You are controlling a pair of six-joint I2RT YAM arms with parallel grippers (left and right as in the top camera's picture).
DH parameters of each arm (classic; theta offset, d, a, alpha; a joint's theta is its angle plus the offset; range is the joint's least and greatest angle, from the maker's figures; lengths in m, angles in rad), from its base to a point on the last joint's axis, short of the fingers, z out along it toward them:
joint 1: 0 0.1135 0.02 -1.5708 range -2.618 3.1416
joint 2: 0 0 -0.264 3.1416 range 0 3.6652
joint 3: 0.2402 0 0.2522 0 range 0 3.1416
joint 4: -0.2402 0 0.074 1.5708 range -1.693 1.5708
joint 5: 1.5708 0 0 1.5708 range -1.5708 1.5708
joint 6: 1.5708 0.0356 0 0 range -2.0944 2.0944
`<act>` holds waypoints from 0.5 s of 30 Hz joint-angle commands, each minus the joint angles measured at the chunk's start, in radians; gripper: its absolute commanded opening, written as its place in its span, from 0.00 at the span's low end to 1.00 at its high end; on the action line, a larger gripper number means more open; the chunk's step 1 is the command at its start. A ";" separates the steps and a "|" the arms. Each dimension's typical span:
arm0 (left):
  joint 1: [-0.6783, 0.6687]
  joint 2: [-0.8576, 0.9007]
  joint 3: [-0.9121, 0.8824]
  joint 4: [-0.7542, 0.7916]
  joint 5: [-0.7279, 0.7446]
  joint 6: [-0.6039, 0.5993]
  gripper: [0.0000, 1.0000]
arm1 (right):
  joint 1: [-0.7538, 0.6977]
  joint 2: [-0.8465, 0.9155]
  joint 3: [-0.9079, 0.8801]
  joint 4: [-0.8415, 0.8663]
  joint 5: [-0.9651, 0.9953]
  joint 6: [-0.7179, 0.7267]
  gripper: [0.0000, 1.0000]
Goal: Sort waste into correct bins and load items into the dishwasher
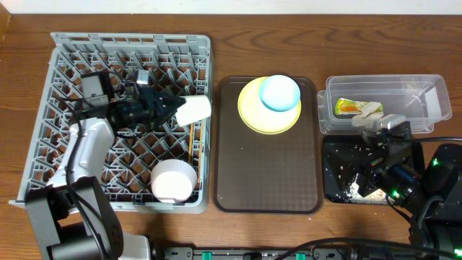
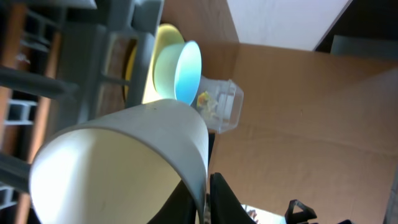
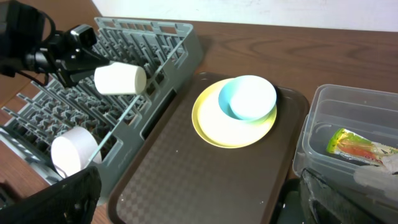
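My left gripper (image 1: pixel 172 108) (image 2: pixel 207 200) is shut on the wall of the small white cup (image 1: pixel 195 110) (image 2: pixel 124 162) (image 3: pixel 119 79), holding it on its side over the right part of the grey dishwasher rack (image 1: pixel 58 94) (image 3: pixel 168 43). A white bowl (image 1: pixel 173 179) (image 3: pixel 73 152) lies in the rack's front, with thin chopsticks (image 1: pixel 189 144) beside it. The light blue bowl (image 1: pixel 280 92) (image 3: pixel 249 98) sits on the yellow plate (image 1: pixel 253 119) (image 3: pixel 208 127). My right gripper (image 1: pixel 372 177) (image 3: pixel 205 208) stands open over the black tray (image 1: pixel 338 173), which holds white crumbs (image 1: pixel 355 190). The clear tub (image 1: pixel 433 108) (image 3: pixel 311 137) contains the wrapper (image 1: pixel 349 107) (image 3: pixel 357 144) and a paper scrap (image 1: pixel 371 110).
A brown serving tray (image 1: pixel 245 173) (image 3: pixel 205 174) lies between the rack and the bins and carries the plate at its far end. The wooden table's front edge runs just below the rack and trays, and a wall stands behind.
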 commanded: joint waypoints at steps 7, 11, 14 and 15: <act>0.044 -0.002 0.013 -0.171 -0.243 0.171 0.17 | 0.010 -0.003 0.011 -0.001 0.003 -0.008 0.99; 0.045 -0.002 0.013 -0.248 -0.354 0.231 0.17 | 0.010 -0.003 0.011 -0.001 0.003 -0.008 0.99; 0.048 -0.015 0.013 -0.251 -0.355 0.230 0.17 | 0.010 -0.003 0.011 -0.001 0.003 -0.008 0.99; 0.051 -0.024 0.013 -0.250 -0.356 0.230 0.17 | 0.010 -0.003 0.011 -0.001 0.003 -0.008 0.99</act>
